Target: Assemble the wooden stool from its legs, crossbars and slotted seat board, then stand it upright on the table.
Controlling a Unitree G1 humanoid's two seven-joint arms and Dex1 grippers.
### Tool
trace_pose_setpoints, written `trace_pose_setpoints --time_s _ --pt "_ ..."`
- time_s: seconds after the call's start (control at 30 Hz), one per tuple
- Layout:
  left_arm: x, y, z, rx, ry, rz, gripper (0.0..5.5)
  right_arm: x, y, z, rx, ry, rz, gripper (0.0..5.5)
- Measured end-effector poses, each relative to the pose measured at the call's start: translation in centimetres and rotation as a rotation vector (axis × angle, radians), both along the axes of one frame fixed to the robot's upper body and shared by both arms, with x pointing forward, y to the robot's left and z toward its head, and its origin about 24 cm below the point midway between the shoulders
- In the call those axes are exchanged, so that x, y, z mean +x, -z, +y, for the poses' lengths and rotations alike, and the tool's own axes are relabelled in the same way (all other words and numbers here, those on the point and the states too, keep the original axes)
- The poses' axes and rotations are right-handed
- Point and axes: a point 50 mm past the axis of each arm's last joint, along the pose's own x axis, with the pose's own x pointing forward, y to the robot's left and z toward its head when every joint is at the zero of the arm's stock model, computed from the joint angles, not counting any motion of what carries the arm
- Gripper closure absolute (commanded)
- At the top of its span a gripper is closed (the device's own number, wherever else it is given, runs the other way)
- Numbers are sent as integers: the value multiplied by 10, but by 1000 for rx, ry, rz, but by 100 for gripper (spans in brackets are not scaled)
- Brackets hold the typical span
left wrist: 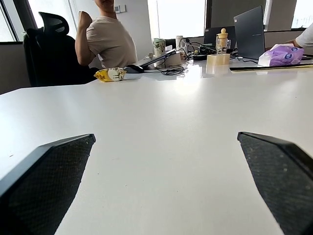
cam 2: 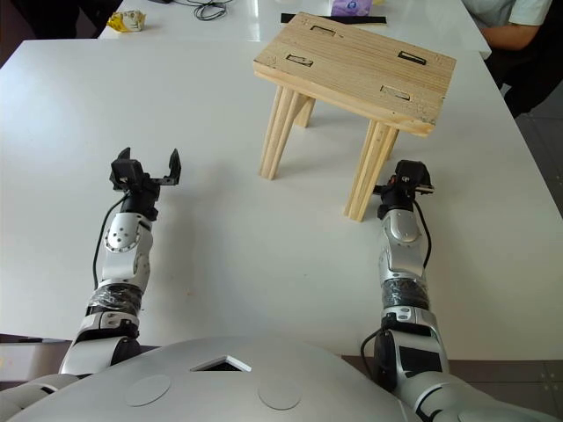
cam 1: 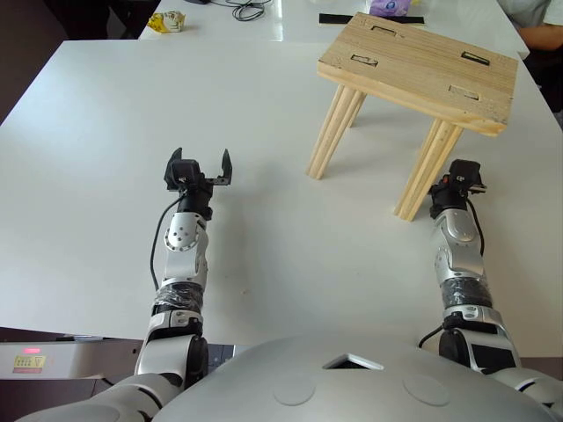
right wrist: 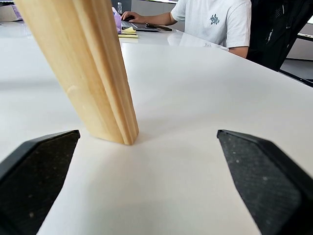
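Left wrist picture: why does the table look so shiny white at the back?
Left wrist view: bright windows behind reflect off the white table, making glare near its far edge. Right wrist view: the stool leg casts only a soft shadow at its foot.

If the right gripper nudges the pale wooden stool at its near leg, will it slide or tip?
Likely slides rather than tips: the pale wooden stool stands on splayed legs on the smooth white table. Its plank wood looks stiff. The open right gripper sits low by the near leg, favouring sliding.

White table, blk chair, windows; prob. office
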Motion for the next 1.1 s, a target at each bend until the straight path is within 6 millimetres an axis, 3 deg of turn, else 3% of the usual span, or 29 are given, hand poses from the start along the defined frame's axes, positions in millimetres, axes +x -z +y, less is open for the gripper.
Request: trace_pose_setpoints --time_s 0.8,1.1 --pt "9 -8 -12 -6 6 -62 10 28 -13 8 -43 -47 -57 32" --pt "11 -8 -18 -15 -3 -71 10 28 -8 12 -48 -61 -40 32"
